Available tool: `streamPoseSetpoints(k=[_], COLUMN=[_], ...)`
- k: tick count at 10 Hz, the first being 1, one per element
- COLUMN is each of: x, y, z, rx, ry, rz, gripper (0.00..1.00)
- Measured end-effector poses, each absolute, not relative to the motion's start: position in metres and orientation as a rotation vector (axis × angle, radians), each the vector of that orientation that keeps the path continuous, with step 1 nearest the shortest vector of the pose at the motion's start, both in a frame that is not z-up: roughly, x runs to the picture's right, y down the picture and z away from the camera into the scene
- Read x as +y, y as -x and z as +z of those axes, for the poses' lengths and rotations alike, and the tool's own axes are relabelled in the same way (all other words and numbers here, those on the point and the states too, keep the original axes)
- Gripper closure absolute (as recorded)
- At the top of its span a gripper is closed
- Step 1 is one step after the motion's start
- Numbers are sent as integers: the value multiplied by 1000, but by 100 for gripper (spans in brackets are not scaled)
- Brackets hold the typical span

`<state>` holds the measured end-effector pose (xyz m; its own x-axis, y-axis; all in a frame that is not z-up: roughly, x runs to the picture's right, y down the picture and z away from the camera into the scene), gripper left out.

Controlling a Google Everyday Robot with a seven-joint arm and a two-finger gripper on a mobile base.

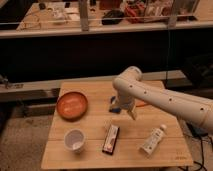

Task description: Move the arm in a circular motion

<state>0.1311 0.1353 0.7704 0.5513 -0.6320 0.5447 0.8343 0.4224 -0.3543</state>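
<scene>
The thick cream-white arm (165, 100) reaches in from the right edge over the wooden table (90, 155). Its rounded joint (128, 82) hangs above the table's middle back. Small dark dots run along its side. The arm bends down from the joint to a narrow tip, the gripper (132, 114), which hangs well above the table top near the centre. It holds nothing that I can see.
On the table are an orange-brown bowl (72, 105) at the left, a white cup (75, 140) in front of it, a dark snack bar (111, 138) in the middle front and a white bottle (152, 140) lying at the right. A small orange item (143, 104) and a bluish item (114, 107) lie partly behind the arm. A dark counter stands behind.
</scene>
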Motion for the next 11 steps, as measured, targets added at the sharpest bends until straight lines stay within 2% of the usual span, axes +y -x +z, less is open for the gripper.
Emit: streamPoseSetpoints(k=[4,6,7,11], x=[141,158,177,222], y=[-193,-199,-189,-135], z=[771,748,724,668], rx=[-348,-342,-337,-340], ry=[693,685,679,669], rz=[-791,-803,-817,-892], gripper=[20,20,20,20])
